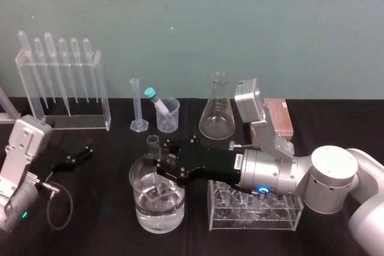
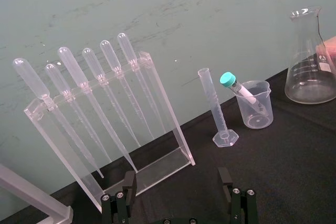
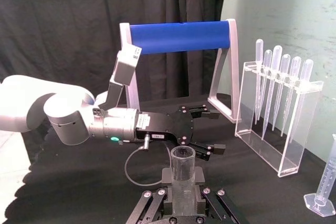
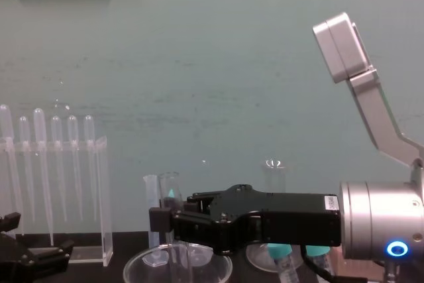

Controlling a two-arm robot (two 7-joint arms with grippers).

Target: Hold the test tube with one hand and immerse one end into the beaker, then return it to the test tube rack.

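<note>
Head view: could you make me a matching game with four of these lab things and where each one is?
1 test tube; 2 teal-capped tube; 3 pipettes; 4 conical flask.
A hanging in the clear stand; B leaning in the small beaker; C behind the test tube rack; D held by the right gripper at the large beaker.
Pairs: 1-D, 2-B, 3-A, 4-C.
The left gripper sits open, idle, on the left.

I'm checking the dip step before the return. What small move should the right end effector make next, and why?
Probably lift straight up. The right end effector is shut on the upright test tube, whose lower end sits inside the water-filled beaker; moving sideways toward the rack now would likely knock the rim. The left end effector rests open at the left.
</note>
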